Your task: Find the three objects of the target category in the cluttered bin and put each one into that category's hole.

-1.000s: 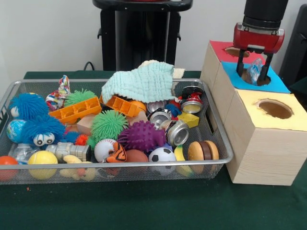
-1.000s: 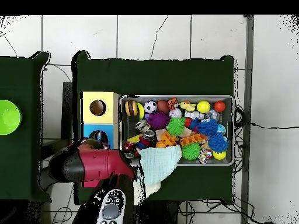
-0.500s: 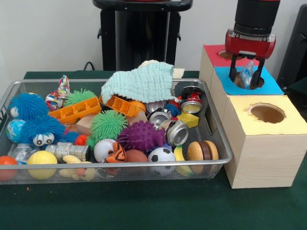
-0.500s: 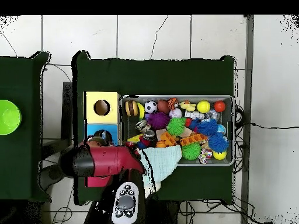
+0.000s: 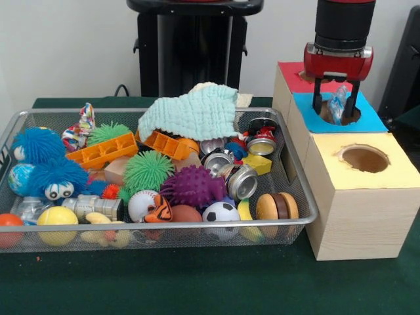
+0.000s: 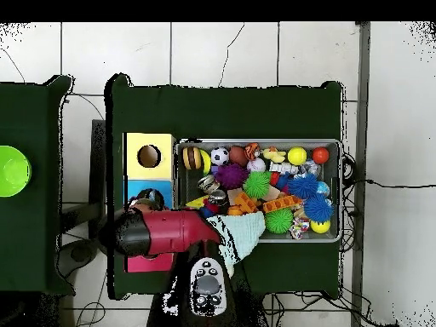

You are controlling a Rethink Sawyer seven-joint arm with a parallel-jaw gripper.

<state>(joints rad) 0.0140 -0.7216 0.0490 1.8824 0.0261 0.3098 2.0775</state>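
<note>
I am hovering the gripper (image 5: 336, 104) directly above the blue hole (image 5: 339, 113) — the fingers are open around a crumpled clear plastic bottle (image 5: 338, 102) (bluish, glinting), sitting in the hole between them — away from the wire bin (image 5: 298, 200).

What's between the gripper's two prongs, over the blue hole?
In the front view, a crumpled clear plastic bottle sits between the prongs of the gripper, in the blue hole.
</note>
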